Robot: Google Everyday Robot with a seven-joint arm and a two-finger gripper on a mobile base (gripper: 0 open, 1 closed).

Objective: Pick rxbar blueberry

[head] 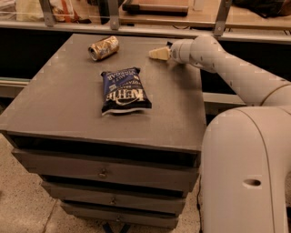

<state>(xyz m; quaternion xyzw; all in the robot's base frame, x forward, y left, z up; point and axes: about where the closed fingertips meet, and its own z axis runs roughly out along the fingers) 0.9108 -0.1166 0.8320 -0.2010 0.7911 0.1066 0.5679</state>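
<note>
Looking down at a grey counter (59,104) with a stack of drawers (102,173) underneath, small knobs on the fronts. Going left to right across the top.

Far side, a bit left of middle: crushed gold-tan can (103,48) lying on its side, one end facing near left.

Around the middle: big dark-blue chip bag (123,91) lying flat, white lettering up and reading upside down from here. Well apart from the can, nearer than it and slightly to the right.

Far right: gripper (152,54) low over the counter close to the far edge, pointing left toward the can with a clear gap in between. Can't tell whether touching the surface or just above it. Tan fingers (160,53) still wide apart and closing, nothing visibly pinched.

White arm (236,73) running from there off to the right and down into the bulky white robot body (245,173) at the near right, just beside the counter's right edge.

As for the rxbar blueberry: can only make out a small dark corner of it, just beyond the fingertips near the far edge.

Past the far edge, a rail with metal posts (112,13). Speckled floor (18,200) at the near left.
</note>
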